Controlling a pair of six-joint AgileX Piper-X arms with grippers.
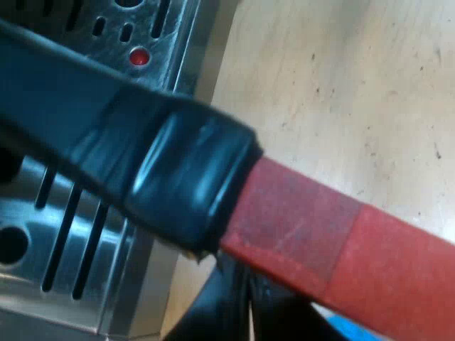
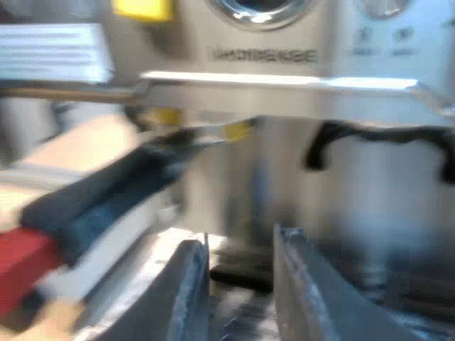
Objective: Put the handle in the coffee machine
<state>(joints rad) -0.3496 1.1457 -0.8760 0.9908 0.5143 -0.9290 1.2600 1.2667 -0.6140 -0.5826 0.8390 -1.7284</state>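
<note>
The metal holder's dark handle runs close across the left wrist view, ending in its red end. It hangs over the machine's slotted drip tray. My left gripper shows as black fingers just under the handle where dark meets red, shut beside it. In the right wrist view the same handle slants from its red end up towards the underside of the espresso machine's front. Whether its metal head is seated there is blurred. My right gripper stands open before the machine, with nothing between its fingers.
A small red dot sits among the drip tray's slots. Bare wooden table lies beside the tray. A black bent part hangs under the machine's front panel, and a round dial sits above it.
</note>
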